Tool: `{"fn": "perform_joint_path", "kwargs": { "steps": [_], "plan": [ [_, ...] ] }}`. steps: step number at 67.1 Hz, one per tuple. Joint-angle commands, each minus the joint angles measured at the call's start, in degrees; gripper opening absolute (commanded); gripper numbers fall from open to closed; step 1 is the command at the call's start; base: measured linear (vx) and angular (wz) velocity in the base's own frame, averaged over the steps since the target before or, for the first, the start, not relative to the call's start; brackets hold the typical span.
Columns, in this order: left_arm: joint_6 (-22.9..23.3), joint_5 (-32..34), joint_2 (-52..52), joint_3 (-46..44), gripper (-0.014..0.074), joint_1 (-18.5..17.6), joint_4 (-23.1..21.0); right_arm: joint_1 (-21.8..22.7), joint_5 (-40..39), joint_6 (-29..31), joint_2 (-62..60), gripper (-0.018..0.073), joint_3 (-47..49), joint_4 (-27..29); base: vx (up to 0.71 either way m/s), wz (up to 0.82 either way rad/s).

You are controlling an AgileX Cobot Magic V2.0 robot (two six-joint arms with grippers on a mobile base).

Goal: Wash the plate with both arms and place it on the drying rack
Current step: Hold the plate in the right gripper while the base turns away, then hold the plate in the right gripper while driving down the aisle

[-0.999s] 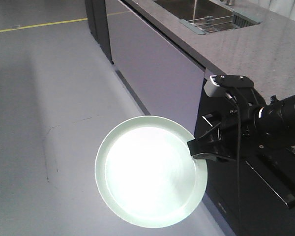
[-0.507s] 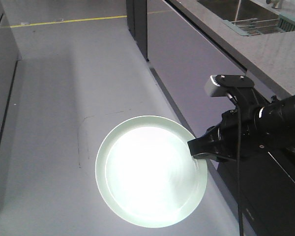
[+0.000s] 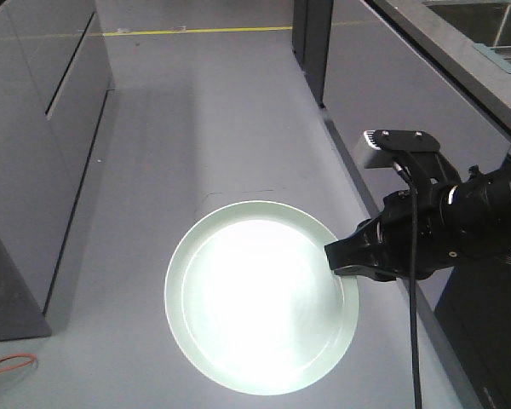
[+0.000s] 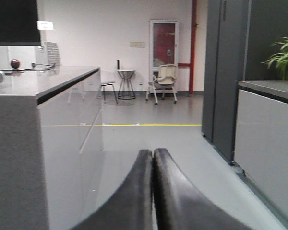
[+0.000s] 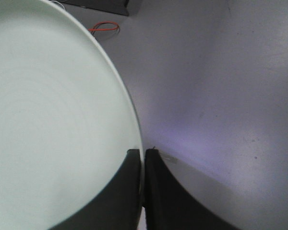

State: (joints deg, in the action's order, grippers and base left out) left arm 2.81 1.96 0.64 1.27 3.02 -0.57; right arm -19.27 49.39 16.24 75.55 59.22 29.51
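Note:
The pale mint-green plate hangs flat above the grey floor, glaring white in its middle. My right gripper is shut on its right rim, and the black arm reaches in from the right with a grey block on top. The right wrist view shows the plate filling the left side and the right gripper pinching its edge. My left gripper is shut with nothing in it and points down an aisle. Only a grey-green corner of the drying rack shows at the right edge, beside the steel sink.
The grey counter runs along the right, with a dark tall cabinet behind it. Grey cabinets line the left. An orange cable lies on the floor at the lower left. A yellow floor line crosses far ahead.
The whole scene has slid right in the front view: the counter, sink and rack have moved toward the right edge, and the left cabinets have come in. The plate stays held the same way.

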Motion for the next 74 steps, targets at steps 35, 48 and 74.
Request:
{"fn": "perform_joint_path", "kwargs": {
  "steps": [35,48,74],
  "plan": [
    [0.3,4.2,0.8,-1.6,-0.0006,0.0,-0.4,0.1,-1.9,0.3,-1.7,-0.0001,1.7,1.8,0.00,0.22],
    [0.3,4.2,0.8,-1.6,-0.0006,0.0,-0.4,0.1,-1.9,0.3,-1.7,-0.0001,1.7,1.8,0.05,0.10],
    [0.3,4.2,0.8,-1.6,-0.0006,0.0,-0.4,0.1,-1.9,0.3,-1.7,-0.0001,1.7,1.8,0.08,0.13]
  ]
}}
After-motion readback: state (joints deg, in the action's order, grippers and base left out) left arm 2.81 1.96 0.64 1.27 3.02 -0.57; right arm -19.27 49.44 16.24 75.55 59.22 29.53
